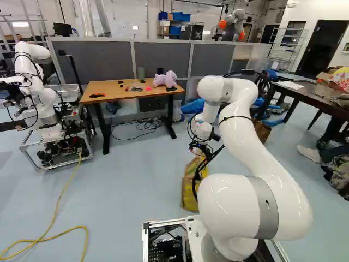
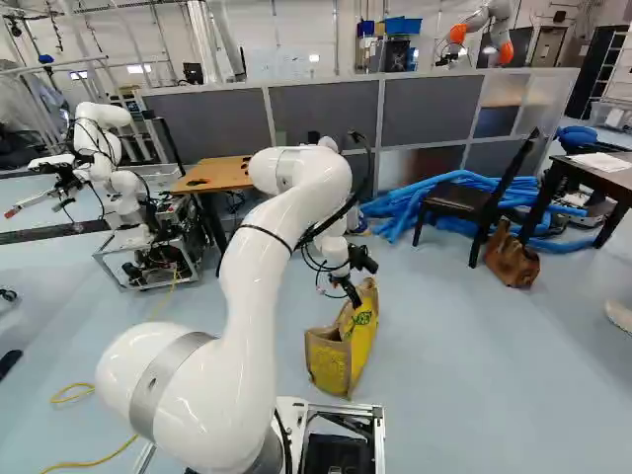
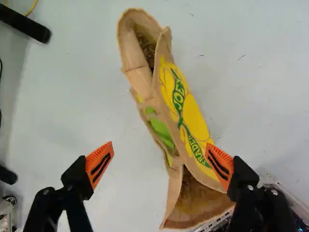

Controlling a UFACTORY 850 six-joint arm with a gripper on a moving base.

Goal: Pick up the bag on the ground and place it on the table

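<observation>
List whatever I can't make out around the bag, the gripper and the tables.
- Deep inside the bag: wrist view, hidden by its folded sides.
- Any touch between bag and gripper: wrist view, one finger covers the spot.
- Wooden table's right end: right base view, behind the arm.
- Dark table's right end: left base view, cut off.

White arm (image 2: 247, 306) arched up and forward, wrist (image 2: 335, 253) bent down; claw (image 2: 361, 284) angled downward, fingers (image 3: 99, 164) spread wide.
</observation>
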